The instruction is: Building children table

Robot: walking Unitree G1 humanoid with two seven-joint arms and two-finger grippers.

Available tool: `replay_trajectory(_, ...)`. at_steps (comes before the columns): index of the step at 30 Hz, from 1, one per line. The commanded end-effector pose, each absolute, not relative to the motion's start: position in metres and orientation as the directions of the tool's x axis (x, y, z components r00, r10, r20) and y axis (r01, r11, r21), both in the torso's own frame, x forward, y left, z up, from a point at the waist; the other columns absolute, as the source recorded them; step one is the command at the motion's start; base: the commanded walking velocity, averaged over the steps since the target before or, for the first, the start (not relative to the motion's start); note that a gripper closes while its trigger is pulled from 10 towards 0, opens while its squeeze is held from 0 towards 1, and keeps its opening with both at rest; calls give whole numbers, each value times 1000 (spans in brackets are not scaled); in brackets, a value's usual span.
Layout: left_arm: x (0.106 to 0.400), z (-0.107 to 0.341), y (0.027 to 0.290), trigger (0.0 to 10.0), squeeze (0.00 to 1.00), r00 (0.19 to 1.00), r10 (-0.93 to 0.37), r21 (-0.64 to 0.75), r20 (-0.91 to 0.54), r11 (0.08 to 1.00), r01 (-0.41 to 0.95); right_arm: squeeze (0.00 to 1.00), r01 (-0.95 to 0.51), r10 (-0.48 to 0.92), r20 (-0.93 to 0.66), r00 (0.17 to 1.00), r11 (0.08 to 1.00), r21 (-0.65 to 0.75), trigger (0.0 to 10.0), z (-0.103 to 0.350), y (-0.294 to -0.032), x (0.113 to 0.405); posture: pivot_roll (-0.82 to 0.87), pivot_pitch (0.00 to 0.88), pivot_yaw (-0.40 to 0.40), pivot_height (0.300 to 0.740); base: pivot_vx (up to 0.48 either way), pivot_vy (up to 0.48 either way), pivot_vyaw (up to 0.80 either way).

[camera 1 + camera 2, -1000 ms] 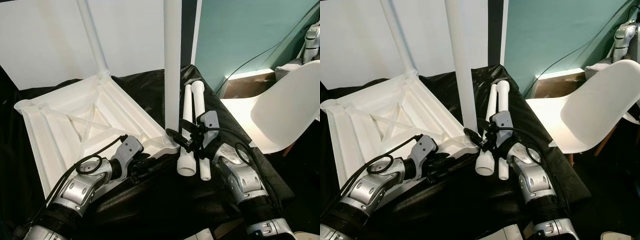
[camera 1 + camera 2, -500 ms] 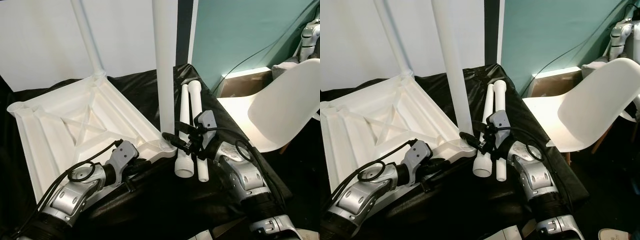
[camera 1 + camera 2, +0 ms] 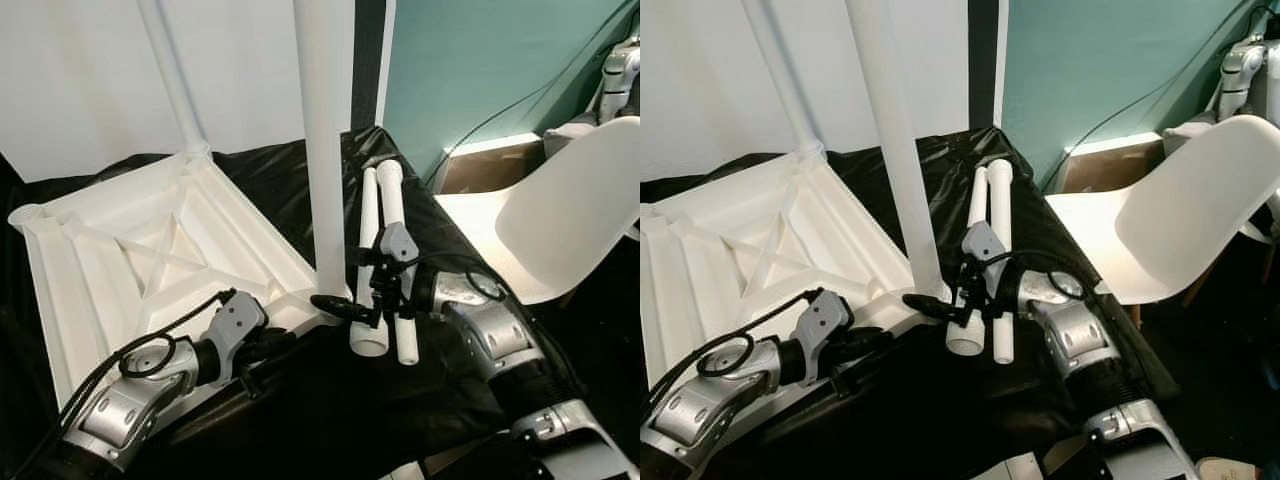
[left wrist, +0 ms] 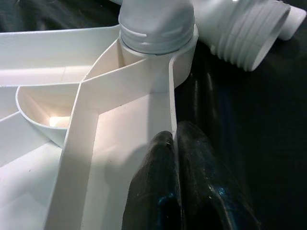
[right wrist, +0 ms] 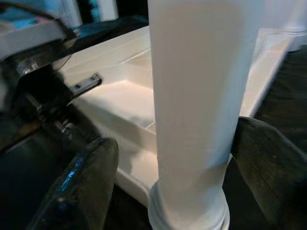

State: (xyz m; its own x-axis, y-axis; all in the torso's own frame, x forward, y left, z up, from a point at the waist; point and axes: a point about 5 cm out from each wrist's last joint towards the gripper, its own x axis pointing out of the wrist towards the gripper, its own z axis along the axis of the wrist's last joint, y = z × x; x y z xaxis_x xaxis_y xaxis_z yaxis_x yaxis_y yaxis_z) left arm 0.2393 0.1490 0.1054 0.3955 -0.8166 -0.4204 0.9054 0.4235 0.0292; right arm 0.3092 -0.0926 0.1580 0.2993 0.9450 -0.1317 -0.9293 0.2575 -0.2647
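Note:
The white table top (image 3: 110, 260) lies upside down on a black cloth. One white leg (image 3: 172, 80) stands in its far corner. A second leg (image 3: 322, 150) stands upright in the near corner socket (image 4: 158, 28). My left gripper (image 3: 285, 338) is shut on the table top's thin rim (image 4: 173, 120) just short of that socket. From the right, my right gripper (image 3: 340, 302) reaches the base of the near leg (image 5: 192, 96). It is open, with one finger (image 5: 86, 182) standing a little off the leg and the other finger (image 5: 268, 167) against it. Two loose legs (image 3: 388, 210) lie side by side behind it.
A white chair (image 3: 570, 210) stands to the right of the cloth-covered surface, with an open brown box (image 3: 485, 165) behind it. Another robot's arm (image 3: 620, 70) shows at the far right. White panels and a teal wall close off the back.
The camera has shifted a little. My right wrist has risen and turned left, bringing its fingers around the near leg's base. My left gripper stays on the rim.

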Motion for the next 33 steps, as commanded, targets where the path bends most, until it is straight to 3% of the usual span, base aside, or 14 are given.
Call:
replay_trajectory(1,215,89,143,8902,0,89,-889,-168,-449,182,969,0,-954,966,-162,204,159,-253,10000,154,-87,306,58,0,-3,740,0,0,0)
replay_trajectory(5,212,89,145,8980,0,79,-887,-176,-455,177,968,0,-956,963,-201,181,125,-265,10000,154,-93,313,59,0,-3,740,0,0,0)
replay_trajectory(7,209,88,148,8941,0,72,-882,-183,-466,176,967,0,-947,948,-248,199,122,-296,10000,159,-101,329,66,0,-4,740,0,0,0)
replay_trajectory(14,209,88,149,8941,0,74,-880,-184,-469,180,966,0,-938,935,-278,221,126,-324,10000,162,-103,338,71,0,-7,740,0,0,0)
replay_trajectory(17,208,88,148,9725,0,77,-879,-181,-471,182,966,0,-937,928,-300,222,117,-330,10000,160,-102,342,79,0,-11,740,0,0,0)
replay_trajectory(18,209,87,147,10000,0,88,-876,-170,-473,190,967,0,-944,933,-302,195,95,-317,6627,157,-99,341,83,0,-13,740,0,0,0)
replay_trajectory(20,209,87,147,10000,0,88,-876,-170,-473,190,967,0,-944,933,-302,195,95,-317,6627,157,-99,341,83,0,-13,740,0,0,0)
replay_trajectory(22,210,87,146,10000,0,104,-875,-156,-473,200,967,0,-952,942,-305,142,45,-303,0,153,-96,338,85,0,-11,740,0,0,0)
replay_trajectory(33,210,89,147,10000,0,107,-875,-149,-472,200,968,0,-955,938,-313,147,52,-291,0,143,-99,342,90,0,-10,740,0,0,0)
